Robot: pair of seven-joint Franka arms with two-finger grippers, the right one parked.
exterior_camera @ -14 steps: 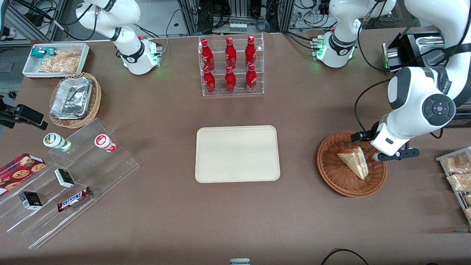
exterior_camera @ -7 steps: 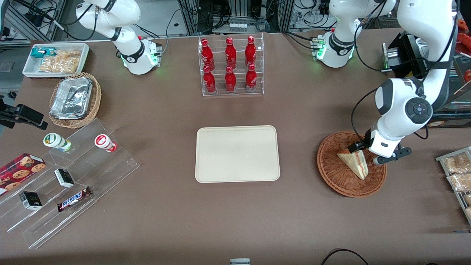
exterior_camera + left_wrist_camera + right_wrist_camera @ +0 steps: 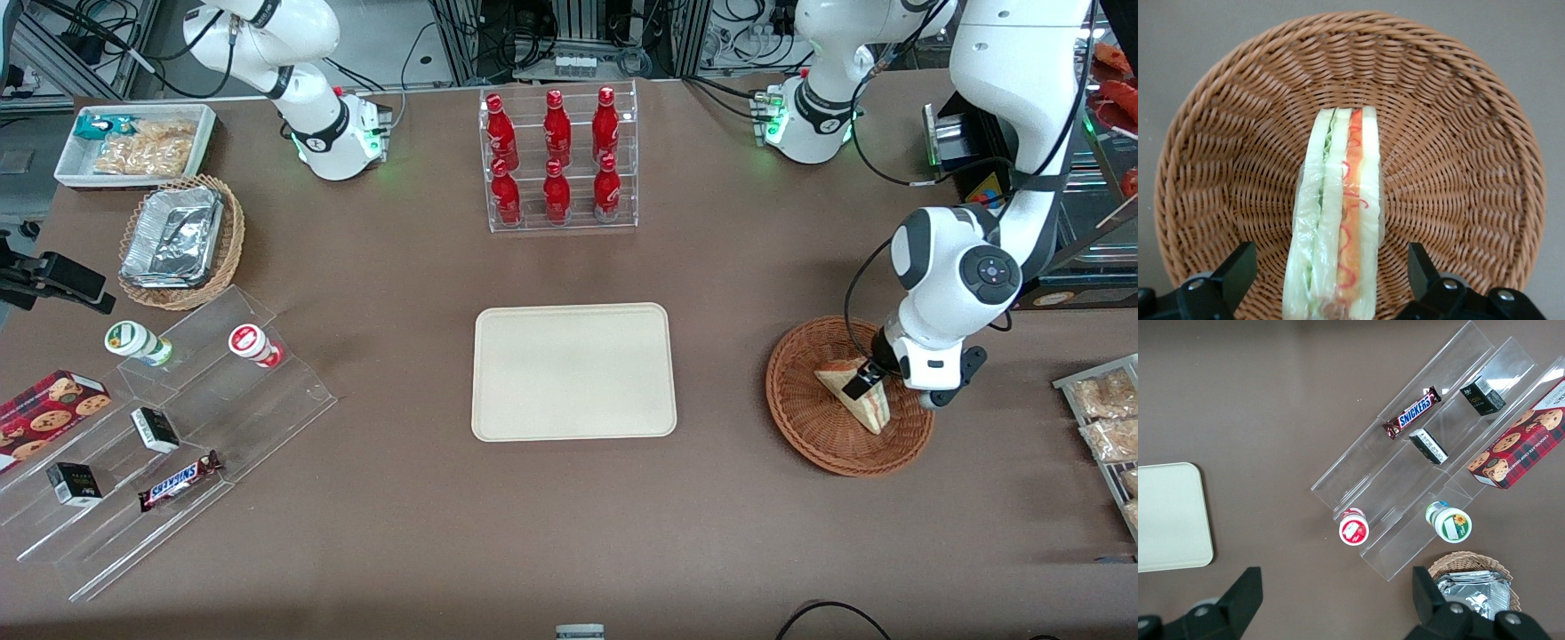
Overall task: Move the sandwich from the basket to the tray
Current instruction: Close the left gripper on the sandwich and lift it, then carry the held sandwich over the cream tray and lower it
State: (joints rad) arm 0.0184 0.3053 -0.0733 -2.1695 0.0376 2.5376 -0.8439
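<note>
The left arm's two-finger gripper (image 3: 1331,283) hangs above the round reddish-brown wicker basket (image 3: 800,427), fingers spread wide on either side of the plastic-wrapped triangular white-bread sandwich (image 3: 1338,220), gripping nothing yet. The wedge looks light, soft and slippery, best pinched gently across its flat bread faces. The cream rectangular tray (image 3: 573,372) waits toward the table's middle.

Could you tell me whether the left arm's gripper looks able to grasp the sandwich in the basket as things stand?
Probably yes: the gripper hangs open right over the sandwich in the basket, one finger at either side, nothing between.
</note>
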